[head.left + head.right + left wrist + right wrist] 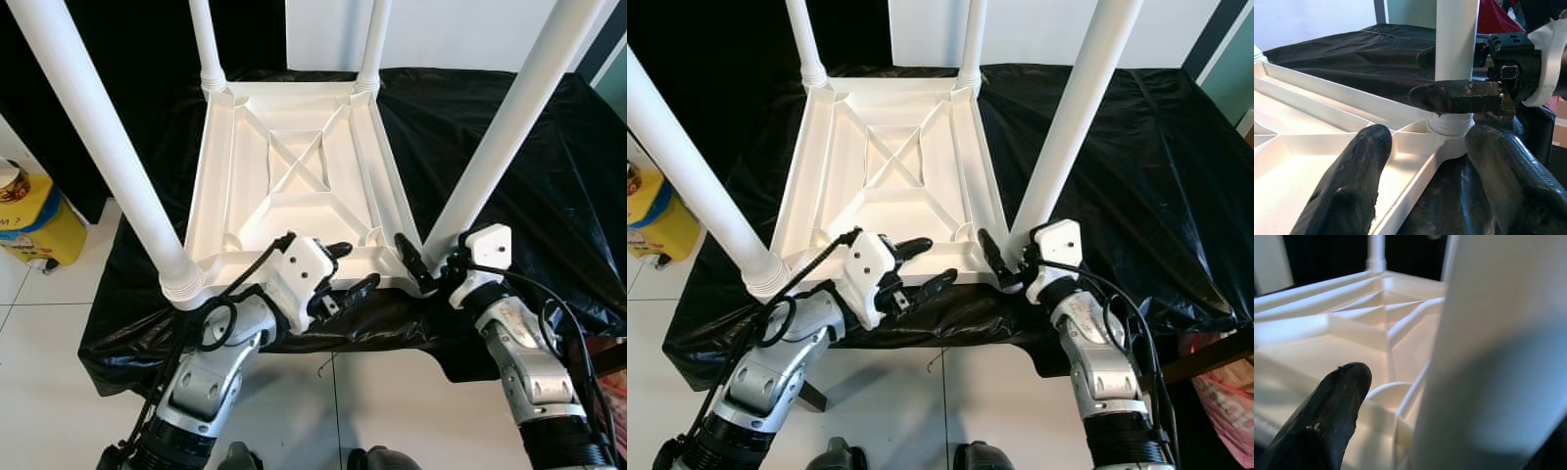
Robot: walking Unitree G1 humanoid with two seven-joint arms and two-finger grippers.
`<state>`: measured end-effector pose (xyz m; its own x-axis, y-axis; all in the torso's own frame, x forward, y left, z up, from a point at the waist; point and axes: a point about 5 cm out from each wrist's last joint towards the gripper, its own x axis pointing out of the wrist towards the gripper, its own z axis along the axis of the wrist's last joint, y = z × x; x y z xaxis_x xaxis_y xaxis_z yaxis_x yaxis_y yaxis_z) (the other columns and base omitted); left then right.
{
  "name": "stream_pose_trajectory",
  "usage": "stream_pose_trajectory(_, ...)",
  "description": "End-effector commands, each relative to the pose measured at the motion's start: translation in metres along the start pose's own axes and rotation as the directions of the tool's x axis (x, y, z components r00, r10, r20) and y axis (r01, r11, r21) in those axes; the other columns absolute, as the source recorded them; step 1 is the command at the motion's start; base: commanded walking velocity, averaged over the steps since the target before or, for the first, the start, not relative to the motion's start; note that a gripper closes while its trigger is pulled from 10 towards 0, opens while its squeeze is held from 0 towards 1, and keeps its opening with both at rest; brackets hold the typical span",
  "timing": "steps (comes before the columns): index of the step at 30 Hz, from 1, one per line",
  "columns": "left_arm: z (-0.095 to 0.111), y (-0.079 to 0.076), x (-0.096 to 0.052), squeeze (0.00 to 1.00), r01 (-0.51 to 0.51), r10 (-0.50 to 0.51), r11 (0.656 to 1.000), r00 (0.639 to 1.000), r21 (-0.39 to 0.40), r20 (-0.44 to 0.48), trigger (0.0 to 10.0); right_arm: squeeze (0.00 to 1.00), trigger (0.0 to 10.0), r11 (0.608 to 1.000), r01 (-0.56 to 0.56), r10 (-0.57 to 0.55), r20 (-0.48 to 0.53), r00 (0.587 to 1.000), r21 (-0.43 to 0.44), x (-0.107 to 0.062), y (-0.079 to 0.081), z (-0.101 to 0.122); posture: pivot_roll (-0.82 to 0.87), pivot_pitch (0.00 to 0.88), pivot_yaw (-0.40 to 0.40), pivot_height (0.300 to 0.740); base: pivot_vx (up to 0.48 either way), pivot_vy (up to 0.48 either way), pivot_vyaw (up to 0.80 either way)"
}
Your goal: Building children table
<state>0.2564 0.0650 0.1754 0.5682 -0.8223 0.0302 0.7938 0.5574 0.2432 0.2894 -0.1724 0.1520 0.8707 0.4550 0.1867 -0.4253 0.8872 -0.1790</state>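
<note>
The white children's table lies upside down on a black cloth, its four legs pointing up. My left gripper is open at the near rim, one finger over the ribbed underside and the other outside above the cloth. My right gripper is at the base of the near right leg, which stands between its fingers. One finger crosses in front of the leg just above its collar. In the right wrist view a gap shows between the finger and the leg, so the gripper is open.
The black cloth covers the whole work surface and hangs over its near edge. A yellow container sits on the tiled floor to the left. A pink bag lies at the lower right. The near left leg rises close to my left arm.
</note>
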Motion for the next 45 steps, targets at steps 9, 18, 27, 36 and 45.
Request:
stream_pose_trajectory(9,0.000,-0.003,-0.002,0.00,-0.009,0.009,1.000,1.000,-0.013,-0.001,10.0,0.00,0.0,0.992,-0.123,0.121,-0.069,0.990,-0.023,0.001,-0.006,-0.014,0.02,0.094,-0.060,0.740,0.000,0.000,0.00)
stream_pose_trajectory(18,0.001,0.001,-0.004,0.00,-0.031,0.031,1.000,1.000,-0.001,-0.002,10.0,0.00,0.0,0.993,-0.114,0.113,-0.087,0.990,-0.008,-0.001,-0.008,-0.017,0.03,0.089,-0.067,0.740,0.000,0.000,0.00)
stream_pose_trajectory(27,0.000,0.003,-0.007,0.00,-0.040,0.040,0.999,0.999,0.004,-0.008,10.0,0.00,10.0,1.000,0.018,-0.016,-0.103,0.995,0.017,-0.004,-0.007,-0.020,0.02,0.097,-0.059,0.740,0.000,0.000,0.00)
stream_pose_trajectory(36,0.000,0.003,-0.005,0.00,-0.033,0.033,0.999,0.999,0.007,-0.009,10.0,0.00,10.0,0.966,0.259,-0.254,-0.149,0.956,0.014,0.003,-0.001,-0.027,0.02,0.099,-0.053,0.740,0.000,0.000,0.00)
stream_pose_trajectory(45,-0.001,0.002,-0.003,0.00,-0.026,0.026,1.000,1.000,0.011,-0.011,10.0,0.00,10.0,0.908,0.419,-0.405,-0.201,0.892,0.030,0.005,0.011,-0.035,0.01,0.097,-0.046,0.740,0.000,0.000,0.00)
